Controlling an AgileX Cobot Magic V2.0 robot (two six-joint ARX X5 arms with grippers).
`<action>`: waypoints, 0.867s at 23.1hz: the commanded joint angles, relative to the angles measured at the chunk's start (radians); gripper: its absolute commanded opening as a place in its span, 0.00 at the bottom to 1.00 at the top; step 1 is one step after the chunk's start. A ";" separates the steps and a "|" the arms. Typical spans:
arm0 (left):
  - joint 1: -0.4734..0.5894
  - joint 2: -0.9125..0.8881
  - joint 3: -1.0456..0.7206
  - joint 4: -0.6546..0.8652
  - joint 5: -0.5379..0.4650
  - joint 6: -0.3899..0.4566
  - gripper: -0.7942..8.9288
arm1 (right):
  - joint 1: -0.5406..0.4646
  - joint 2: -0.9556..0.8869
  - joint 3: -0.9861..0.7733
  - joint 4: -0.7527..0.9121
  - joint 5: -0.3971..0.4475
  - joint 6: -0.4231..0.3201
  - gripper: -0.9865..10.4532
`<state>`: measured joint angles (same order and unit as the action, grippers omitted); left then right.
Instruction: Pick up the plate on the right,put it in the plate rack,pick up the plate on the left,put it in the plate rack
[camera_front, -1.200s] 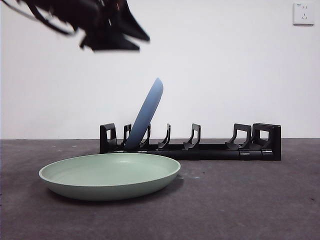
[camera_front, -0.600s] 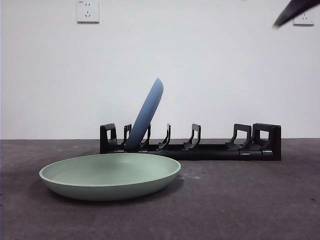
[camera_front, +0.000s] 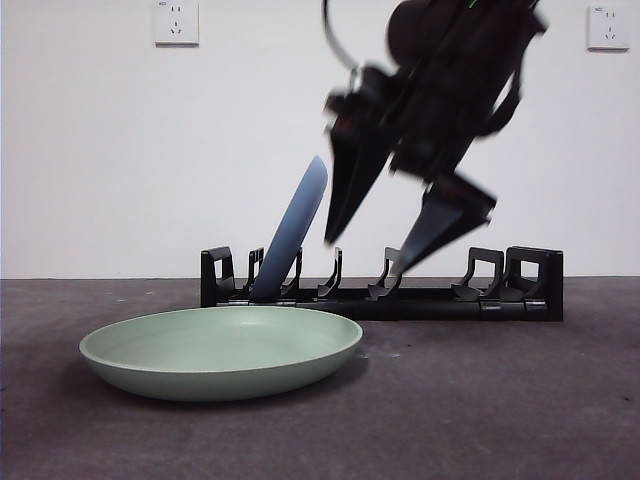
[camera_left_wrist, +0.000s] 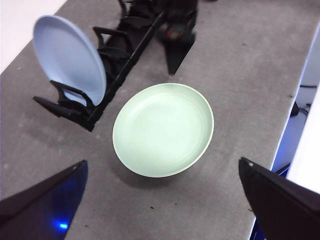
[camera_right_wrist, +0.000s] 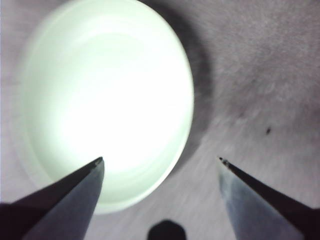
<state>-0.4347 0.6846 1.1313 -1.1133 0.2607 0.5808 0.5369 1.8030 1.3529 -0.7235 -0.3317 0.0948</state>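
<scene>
A pale green plate (camera_front: 220, 350) lies flat on the grey table, in front of the left part of the plate rack (camera_front: 450, 300). A blue plate (camera_front: 295, 225) stands tilted in a slot near the rack's left end. My right gripper (camera_front: 362, 255) hangs open in the air, just right of the blue plate and above the green plate's right rim. In the right wrist view, the green plate (camera_right_wrist: 105, 110) lies below the open right gripper (camera_right_wrist: 160, 160). My left gripper (camera_left_wrist: 162, 161) is open and high above the green plate (camera_left_wrist: 162, 130), holding nothing.
The left wrist view shows the blue plate (camera_left_wrist: 67, 57), the rack (camera_left_wrist: 125, 45) and the right gripper (camera_left_wrist: 177, 42) beyond the green plate. The table's edge (camera_left_wrist: 292, 125) runs close to that plate. White wall with two sockets stands behind the rack.
One arm left the top left corner a second ago. Since then the right arm has swung down from the top right to hang open over the rack and green plate. The plates have not moved.
</scene>
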 joint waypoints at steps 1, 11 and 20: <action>-0.014 0.004 -0.004 0.005 -0.006 0.026 0.61 | 0.014 0.047 -0.011 0.019 0.046 0.019 0.42; -0.060 0.049 -0.004 0.004 -0.008 0.026 0.61 | 0.020 0.132 -0.011 0.058 0.071 0.044 0.42; -0.114 0.090 -0.004 0.008 -0.030 0.026 0.60 | 0.062 0.170 -0.011 0.108 0.072 0.073 0.38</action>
<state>-0.5419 0.7723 1.1313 -1.1130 0.2325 0.5957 0.5903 1.9549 1.3525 -0.6220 -0.2607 0.1516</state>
